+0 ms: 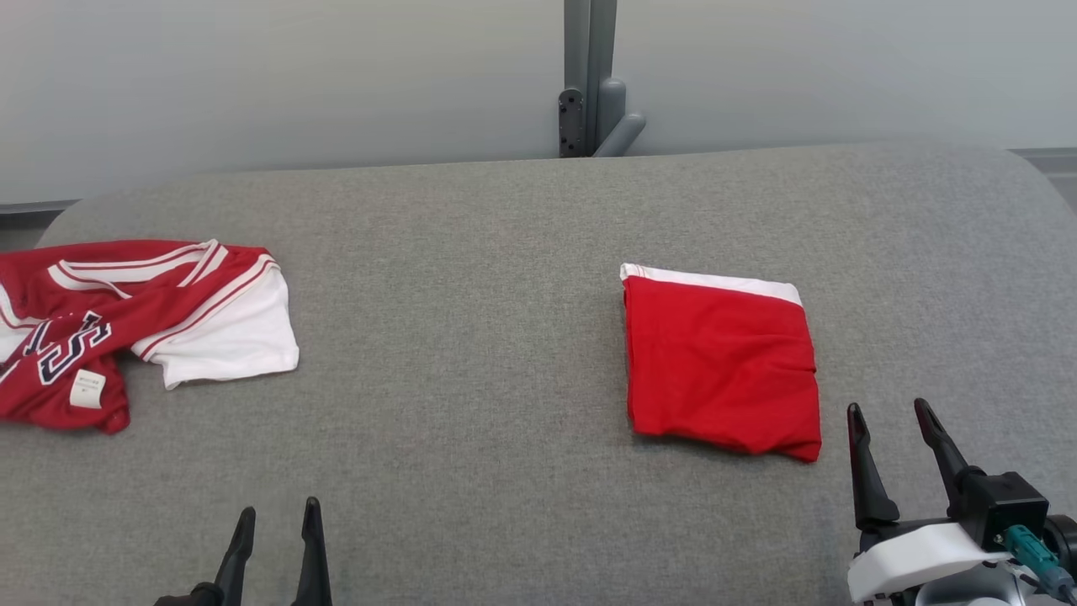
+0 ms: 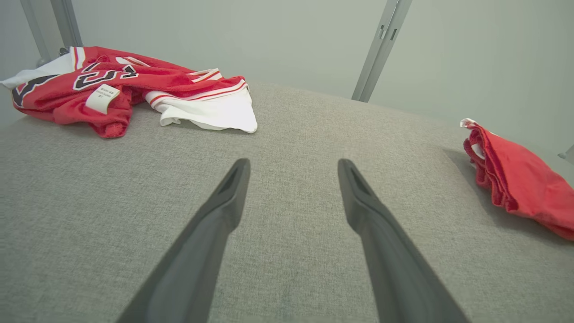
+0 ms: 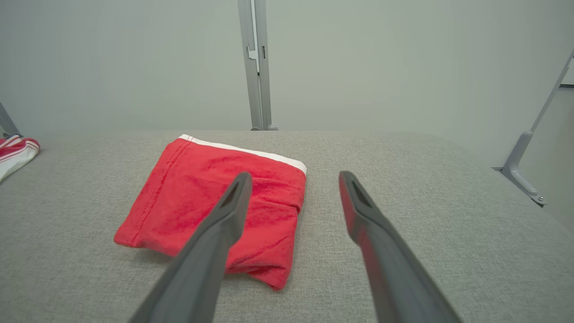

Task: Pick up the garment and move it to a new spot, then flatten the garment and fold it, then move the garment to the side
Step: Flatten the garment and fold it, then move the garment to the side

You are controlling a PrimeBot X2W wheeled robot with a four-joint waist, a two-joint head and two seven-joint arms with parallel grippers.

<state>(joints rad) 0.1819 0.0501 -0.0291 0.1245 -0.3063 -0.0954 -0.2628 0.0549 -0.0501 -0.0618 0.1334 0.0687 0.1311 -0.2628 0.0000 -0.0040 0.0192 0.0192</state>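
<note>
The folded garment [image 1: 722, 370], red with a white band along its far edge, is seen lying flat on the right half of the grey table [image 1: 471, 252]. It is set well apart from a crumpled red-and-white jersey [image 1: 126, 320] at the table's left edge.

The right gripper [image 1: 888, 405] is held just beside the garment's near right corner, with its fingers spread and nothing between them. In the right wrist view the garment [image 3: 179, 202] is partly overlapped by the left finger of this gripper [image 3: 295, 174].

The left gripper [image 1: 279, 505] is held low over bare table at the near edge, likewise spread and empty. In its wrist view [image 2: 293, 162] the jersey [image 2: 134, 85] is shown at upper left and the garment [image 2: 524, 179] at far right. A grey post [image 1: 589, 76] is seen behind the table.
</note>
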